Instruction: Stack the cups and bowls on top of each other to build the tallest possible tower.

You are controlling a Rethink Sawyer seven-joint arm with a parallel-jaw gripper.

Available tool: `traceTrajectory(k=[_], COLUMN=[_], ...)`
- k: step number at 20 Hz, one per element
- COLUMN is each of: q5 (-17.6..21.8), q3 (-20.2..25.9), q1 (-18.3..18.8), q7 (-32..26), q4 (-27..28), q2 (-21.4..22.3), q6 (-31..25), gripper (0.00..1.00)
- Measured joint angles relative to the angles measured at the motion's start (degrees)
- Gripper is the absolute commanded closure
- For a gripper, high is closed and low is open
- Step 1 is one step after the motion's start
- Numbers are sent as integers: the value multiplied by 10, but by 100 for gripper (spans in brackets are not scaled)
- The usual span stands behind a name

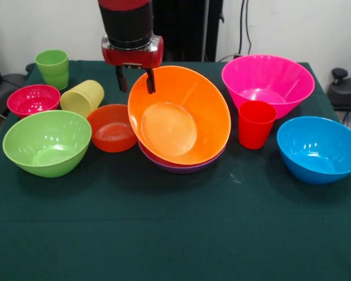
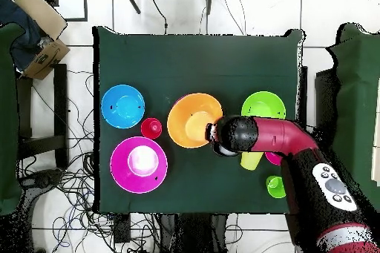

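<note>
A large orange bowl (image 1: 175, 117) (image 2: 191, 119) lies tilted toward the table's front inside a purple bowl (image 1: 181, 165), of which only a rim sliver shows. My gripper (image 1: 136, 80) (image 2: 215, 133) is at the orange bowl's raised far rim and open: one finger stands outside the rim, the other over the inside. Separate on the cloth are a pink bowl (image 1: 268, 82) (image 2: 138, 164), blue bowl (image 1: 319, 149) (image 2: 122, 105), lime-green bowl (image 1: 47, 142) (image 2: 263, 104), small red-orange bowl (image 1: 111, 127) and small magenta bowl (image 1: 33, 99). The red cup (image 1: 256, 124) (image 2: 151, 127) and green cup (image 1: 52, 68) (image 2: 275, 185) stand upright; the yellow cup (image 1: 82, 97) (image 2: 251, 161) lies on its side.
Everything rests on a dark green tablecloth (image 1: 175, 234). The red-orange bowl touches the orange bowl's left side. In the overhead view my arm covers the small bowls and part of the yellow cup. Chairs, a box and cables surround the table.
</note>
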State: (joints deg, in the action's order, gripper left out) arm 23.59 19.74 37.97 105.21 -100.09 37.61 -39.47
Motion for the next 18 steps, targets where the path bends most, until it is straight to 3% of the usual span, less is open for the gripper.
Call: traceTrajectory(k=[18], q5=[0], q3=[-25], q1=[-12], q7=[0], q4=[0], q2=[-28], q6=[39], gripper=[0])
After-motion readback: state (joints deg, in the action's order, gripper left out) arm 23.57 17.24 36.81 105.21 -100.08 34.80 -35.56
